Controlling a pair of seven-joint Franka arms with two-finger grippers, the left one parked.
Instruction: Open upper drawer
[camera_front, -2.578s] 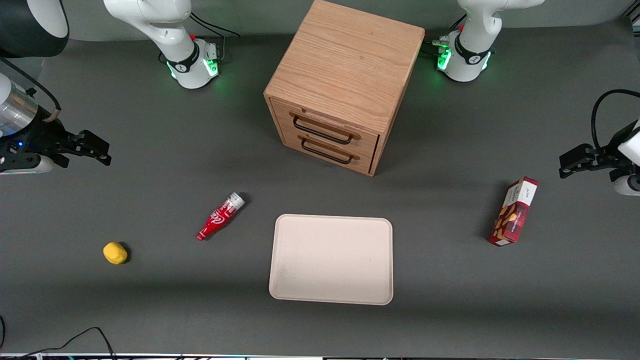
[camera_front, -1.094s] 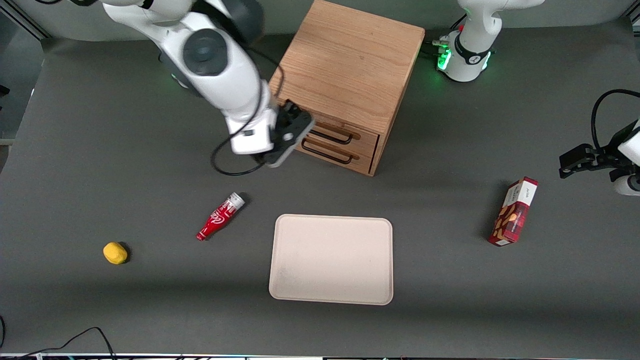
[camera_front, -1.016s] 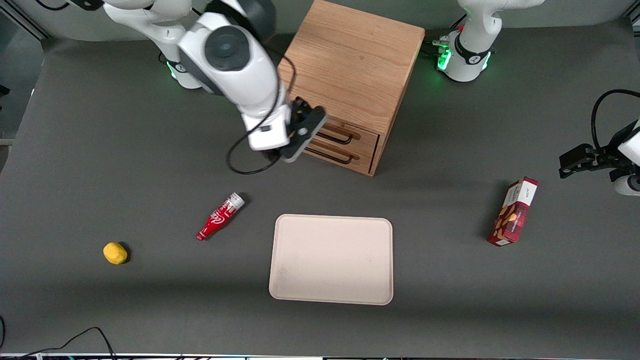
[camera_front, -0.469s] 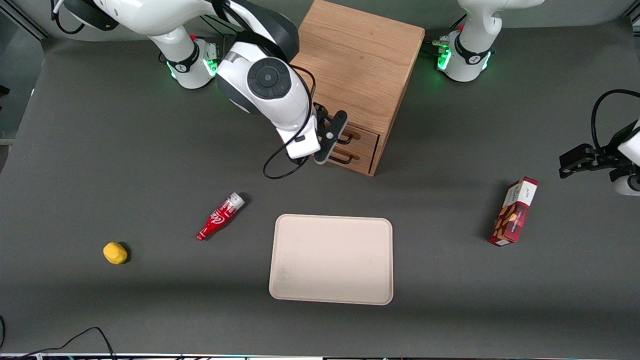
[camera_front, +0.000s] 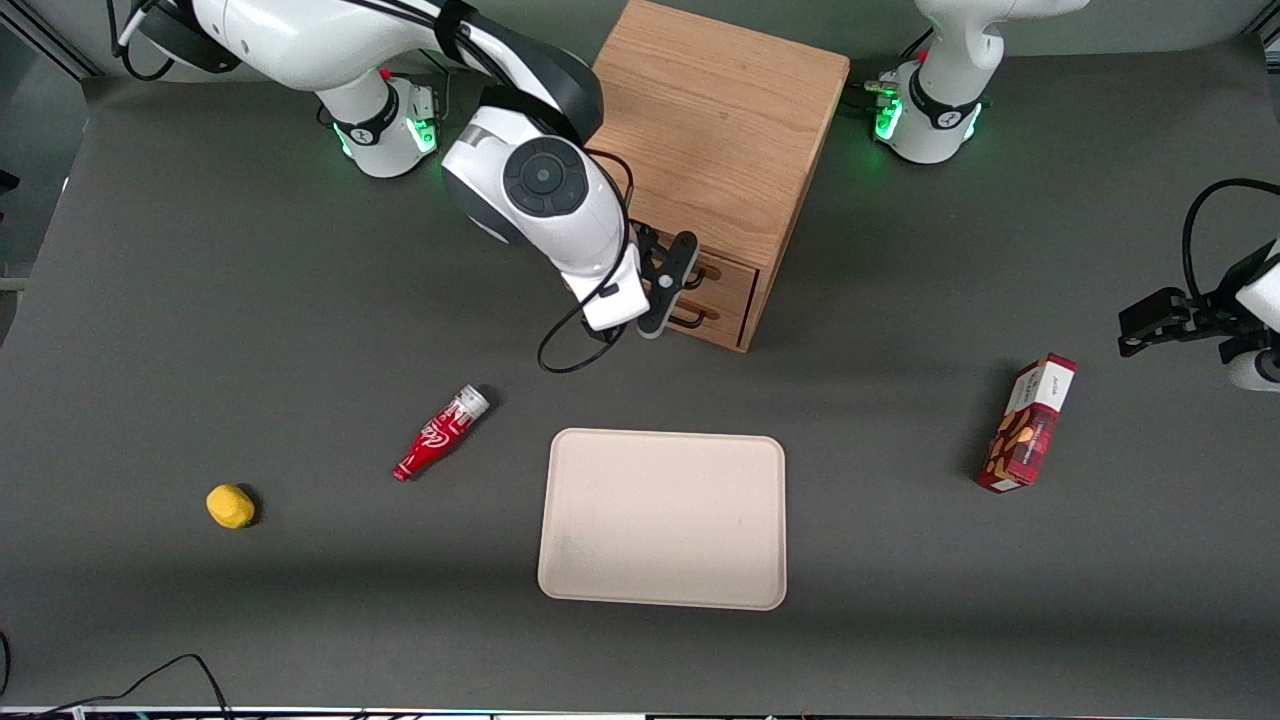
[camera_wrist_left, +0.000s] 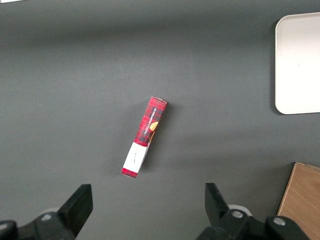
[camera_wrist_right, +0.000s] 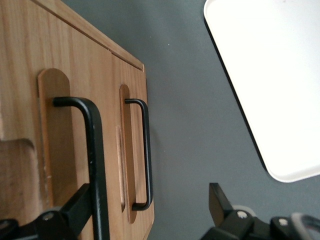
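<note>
The oak cabinet (camera_front: 700, 130) stands at the back middle of the table. Its upper drawer (camera_front: 722, 268) looks shut, its front flush with the lower drawer (camera_front: 722, 305). My right gripper (camera_front: 670, 286) is right in front of the drawer fronts and hides most of both handles in the front view. It is open wide and holds nothing. In the right wrist view the upper drawer's black wire handle (camera_wrist_right: 94, 150) runs just inside one finger (camera_wrist_right: 75, 210) of the gripper (camera_wrist_right: 150, 215). The lower handle (camera_wrist_right: 145, 150) lies between the jaws too.
A cream tray (camera_front: 662, 518) lies nearer the front camera than the cabinet. A red bottle (camera_front: 440, 433) and a yellow lump (camera_front: 230, 505) lie toward the working arm's end. A red snack box (camera_front: 1028, 423) lies toward the parked arm's end.
My right arm has swung in from its end of the table to the cabinet's front. In the last half second the gripper settled slightly lower in front of the handles. The drawers have not moved.
</note>
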